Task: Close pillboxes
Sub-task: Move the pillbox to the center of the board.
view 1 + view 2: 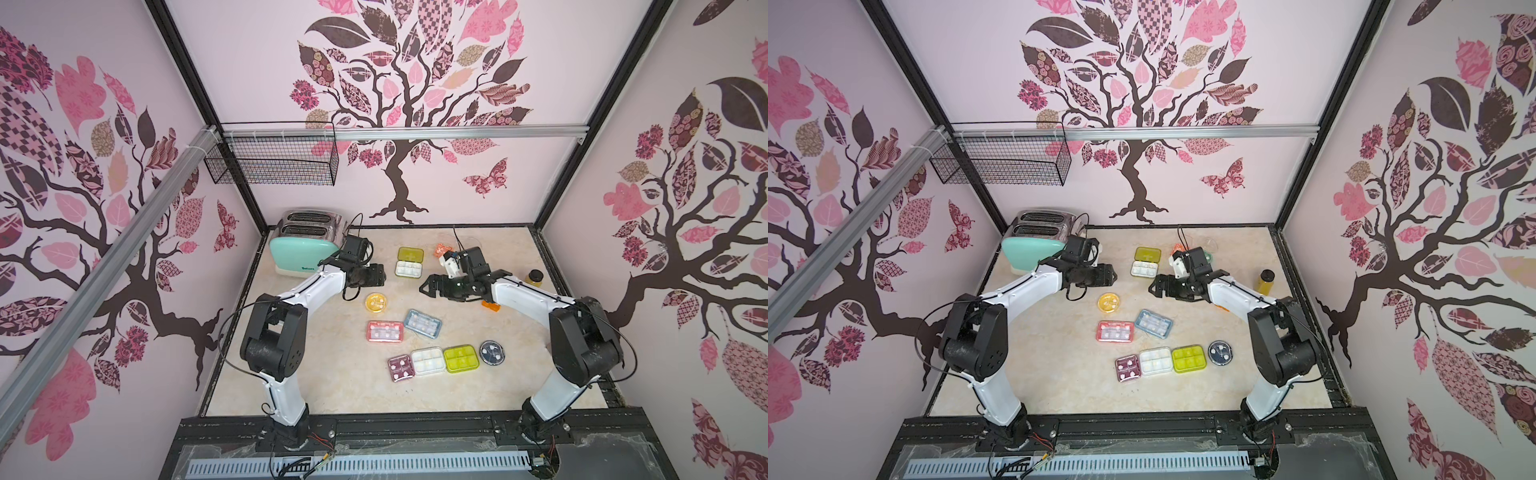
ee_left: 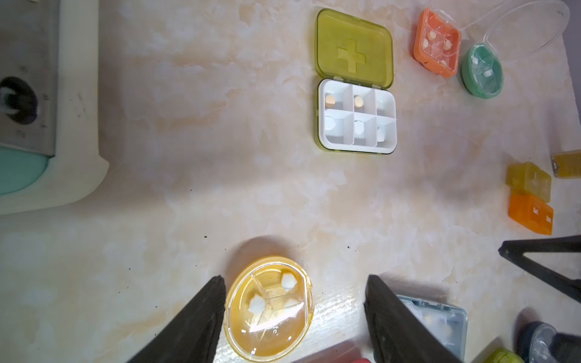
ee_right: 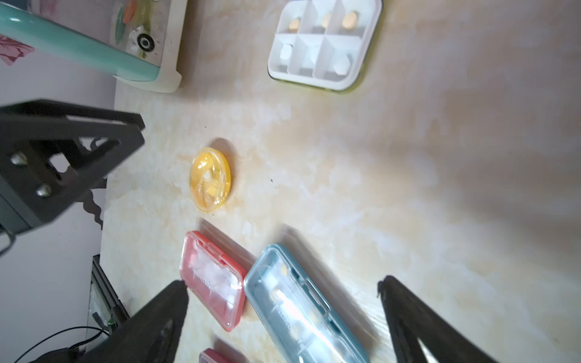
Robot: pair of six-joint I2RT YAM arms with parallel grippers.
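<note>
Several pillboxes lie on the table. A yellow-green one (image 1: 408,269) (image 2: 355,119) lies open near the back, its lid (image 2: 355,47) folded flat and its white compartments showing. The round mint one (image 2: 482,70) also has its clear lid open. Lids are down on the round yellow (image 1: 376,302), pink (image 1: 385,331) and blue (image 1: 422,323) pillboxes. My left gripper (image 1: 382,275) (image 2: 297,284) hovers open, and the yellow pillbox (image 2: 270,309) shows untouched between its fingers. My right gripper (image 1: 426,286) (image 3: 283,283) is open and empty over the blue pillbox (image 3: 301,308).
A mint toaster (image 1: 303,245) stands at the back left. An amber bottle (image 1: 535,277) and a small orange block (image 1: 490,306) sit by the right arm. Maroon (image 1: 401,368), white (image 1: 429,360), yellow-green (image 1: 461,358) and navy (image 1: 492,352) boxes line the front. A wire basket (image 1: 274,160) hangs on the wall.
</note>
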